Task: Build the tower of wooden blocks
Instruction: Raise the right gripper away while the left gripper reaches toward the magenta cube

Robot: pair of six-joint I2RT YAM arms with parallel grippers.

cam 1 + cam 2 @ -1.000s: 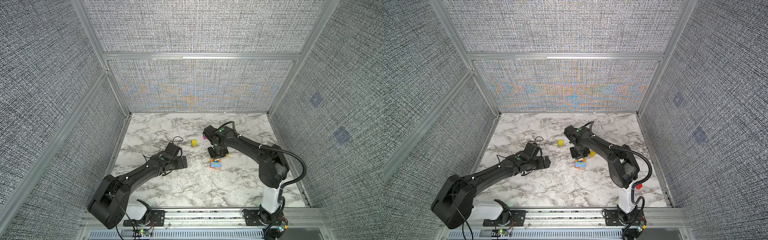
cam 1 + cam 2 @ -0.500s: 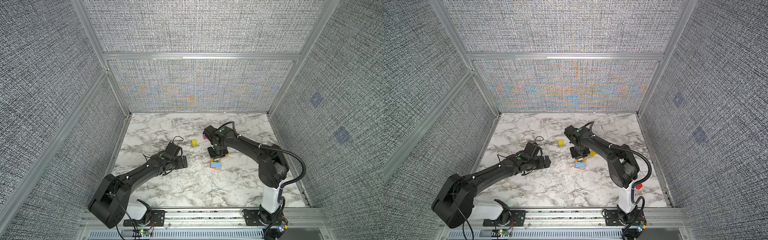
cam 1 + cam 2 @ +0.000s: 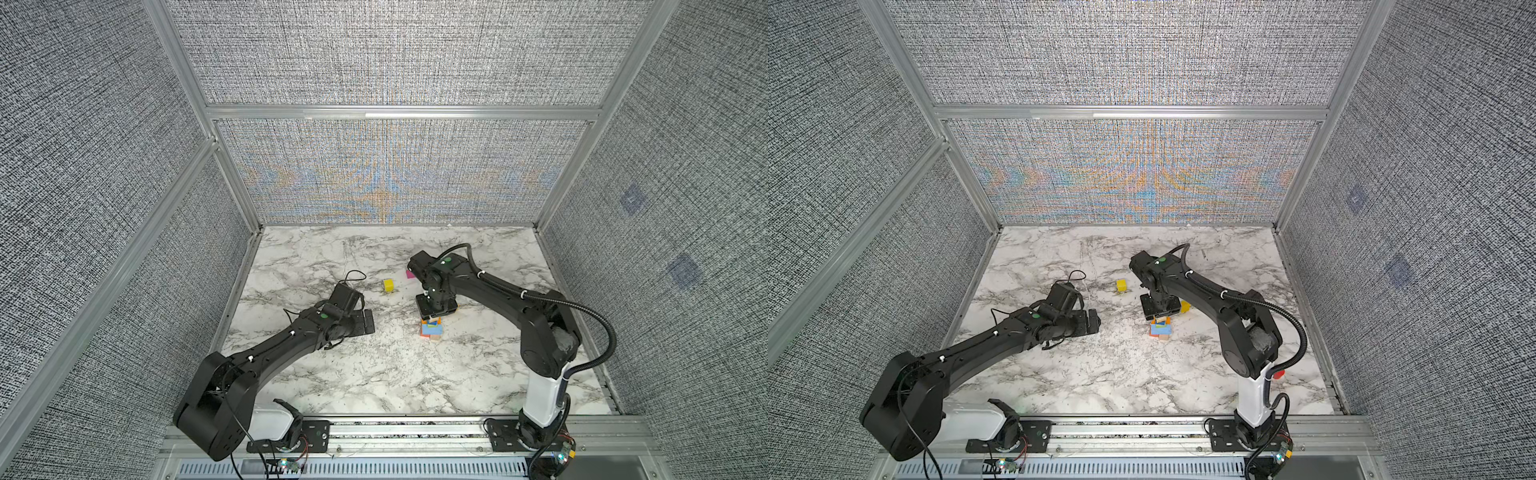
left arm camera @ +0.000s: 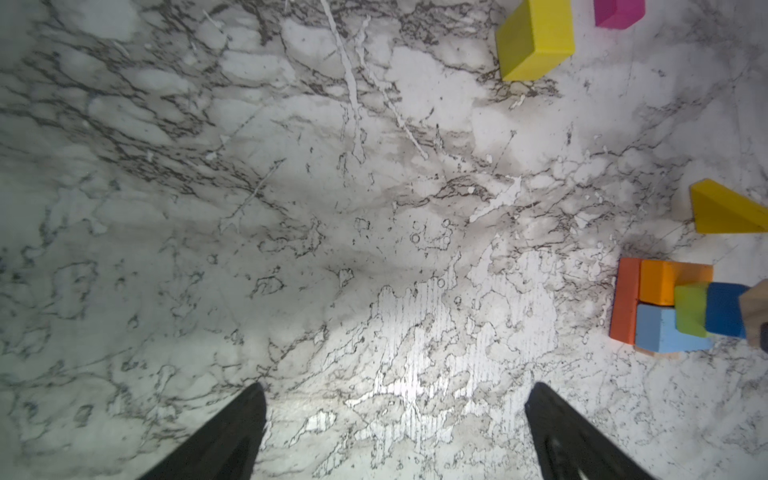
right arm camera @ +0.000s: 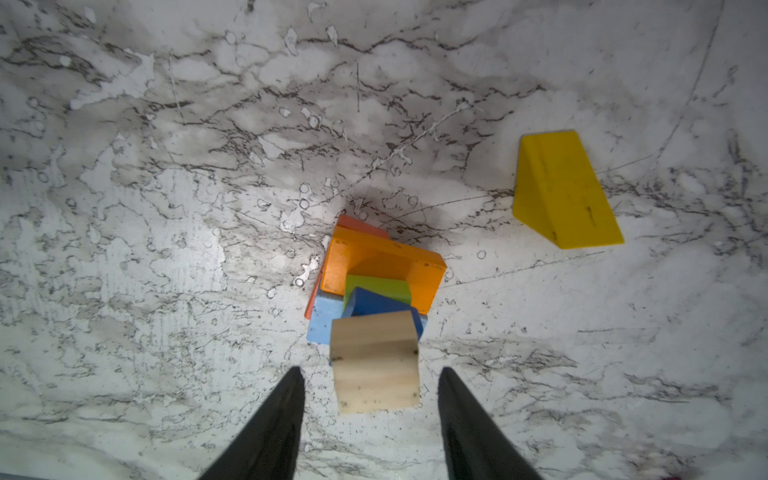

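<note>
Both right fingers stood parted, just clear of the tan block between them atop the tower; the left fingers, spread wide, hung well apart.

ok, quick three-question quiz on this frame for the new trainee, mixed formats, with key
1. True or false: the right gripper is clamped on the tan block.
2. Which colour tops the tower? A) yellow B) tan C) magenta
3. Fill in: the left gripper is ___, over bare table.

Key:
1. False. The right wrist view shows a gap on each side of the tan block.
2. B
3. open
</note>
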